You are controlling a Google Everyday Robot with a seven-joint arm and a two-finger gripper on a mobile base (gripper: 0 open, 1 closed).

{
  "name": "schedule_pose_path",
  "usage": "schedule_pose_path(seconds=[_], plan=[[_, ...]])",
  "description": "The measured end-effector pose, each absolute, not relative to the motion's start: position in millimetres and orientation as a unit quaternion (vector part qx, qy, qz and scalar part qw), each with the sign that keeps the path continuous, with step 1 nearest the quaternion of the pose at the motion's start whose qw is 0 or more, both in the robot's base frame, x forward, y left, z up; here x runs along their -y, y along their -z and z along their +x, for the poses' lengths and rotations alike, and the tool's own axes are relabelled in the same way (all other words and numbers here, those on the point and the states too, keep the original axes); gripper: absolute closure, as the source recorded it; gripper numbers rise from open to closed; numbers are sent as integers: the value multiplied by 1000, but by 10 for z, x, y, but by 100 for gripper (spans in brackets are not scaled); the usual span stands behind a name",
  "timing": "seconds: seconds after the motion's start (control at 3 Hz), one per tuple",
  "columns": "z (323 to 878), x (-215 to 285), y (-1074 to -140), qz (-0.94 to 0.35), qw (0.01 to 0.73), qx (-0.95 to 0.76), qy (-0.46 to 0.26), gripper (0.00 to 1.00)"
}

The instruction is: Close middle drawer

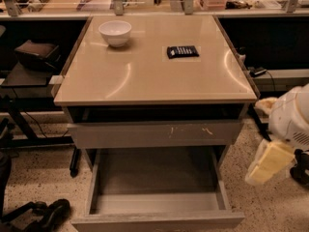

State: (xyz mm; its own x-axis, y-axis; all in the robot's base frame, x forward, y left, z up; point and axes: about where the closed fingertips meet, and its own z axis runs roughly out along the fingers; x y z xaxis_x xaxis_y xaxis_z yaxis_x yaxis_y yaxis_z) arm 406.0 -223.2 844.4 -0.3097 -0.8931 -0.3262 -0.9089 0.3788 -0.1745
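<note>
The middle drawer (155, 181) is pulled far out at the bottom of the cabinet. Its bare grey box is open to view and its plain front (159, 222) lies near the lower edge of the camera view. Above it sits the taller grey drawer front with pale scratch marks (154, 134), nearly pushed in. My gripper (268, 162), pale yellow at the end of the white arm (292, 117), hangs to the right of the open drawer. It is level with the drawer's right side wall and apart from it.
The beige tabletop (145, 76) carries a white bowl (115, 33) and a flat black object (182, 51). A dark side shelf with a dark bag (36, 54) stands on the left. Black gear (43, 214) lies on the speckled floor at lower left. Cables run at right (258, 72).
</note>
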Motion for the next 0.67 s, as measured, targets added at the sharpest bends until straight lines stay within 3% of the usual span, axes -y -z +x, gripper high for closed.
schedule_pose_path(seconds=[0.33, 0.67], plan=[[3779, 2330, -7720, -541, 150, -826, -46, 0], [3779, 2330, -7721, -541, 150, -826, -46, 0]])
